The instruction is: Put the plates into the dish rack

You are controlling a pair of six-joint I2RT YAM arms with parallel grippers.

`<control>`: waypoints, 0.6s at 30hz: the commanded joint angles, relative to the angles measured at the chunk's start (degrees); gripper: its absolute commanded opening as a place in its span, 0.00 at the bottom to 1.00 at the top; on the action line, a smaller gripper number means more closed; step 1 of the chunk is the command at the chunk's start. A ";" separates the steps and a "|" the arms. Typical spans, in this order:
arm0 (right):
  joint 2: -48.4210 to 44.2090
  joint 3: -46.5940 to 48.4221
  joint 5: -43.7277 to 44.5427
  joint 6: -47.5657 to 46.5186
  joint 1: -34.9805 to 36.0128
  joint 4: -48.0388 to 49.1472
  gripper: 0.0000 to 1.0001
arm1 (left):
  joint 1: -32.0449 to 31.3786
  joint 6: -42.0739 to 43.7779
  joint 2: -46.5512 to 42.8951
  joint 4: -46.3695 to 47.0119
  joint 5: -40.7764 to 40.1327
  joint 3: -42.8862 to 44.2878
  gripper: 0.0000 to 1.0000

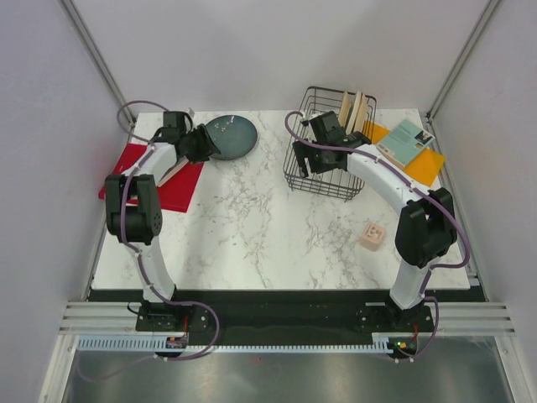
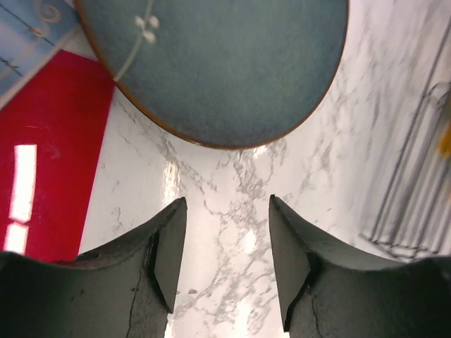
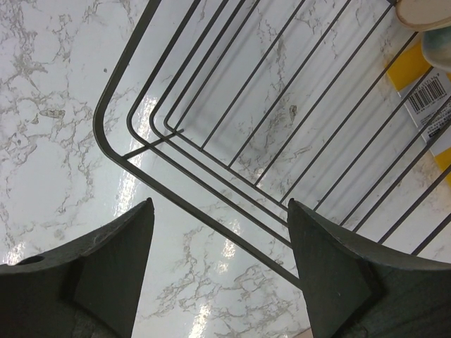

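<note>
The dark teal plate point(image 1: 232, 137) lies flat on the marble table at the back left; it also shows in the left wrist view point(image 2: 225, 63). My left gripper point(image 1: 202, 144) is open and empty just short of the plate's near rim, with its jaws over bare marble point(image 2: 227, 236). The black wire dish rack point(image 1: 327, 172) stands at the back right. Cream plates point(image 1: 356, 109) stand upright at its far end; one rim shows in the right wrist view point(image 3: 423, 10). My right gripper point(image 1: 314, 141) is open and empty above the rack's corner point(image 3: 220, 232).
A red board point(image 1: 164, 180) lies under the left arm, with a pale blue book point(image 2: 28, 28) on it. Books point(image 1: 405, 141) on an orange board point(image 1: 430, 166) lie right of the rack. A small pink block point(image 1: 372, 236) sits near the right arm.
</note>
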 commanded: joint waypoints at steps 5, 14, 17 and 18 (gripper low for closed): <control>0.76 1.19 -1.03 0.73 -0.62 -0.13 0.83 | 2.61 -24.76 -1.65 20.17 6.43 -5.17 0.53; 1.46 1.72 -0.94 0.47 -1.05 -0.30 0.83 | 2.87 -30.04 -1.20 20.62 4.94 -6.83 0.35; 1.73 1.81 -1.21 0.47 -1.05 -0.13 0.83 | 4.89 -31.01 -2.25 20.62 4.94 -9.56 0.36; 1.99 1.90 -1.29 0.73 -1.23 -0.13 0.84 | 5.07 -31.36 -2.78 20.53 4.85 -10.78 0.38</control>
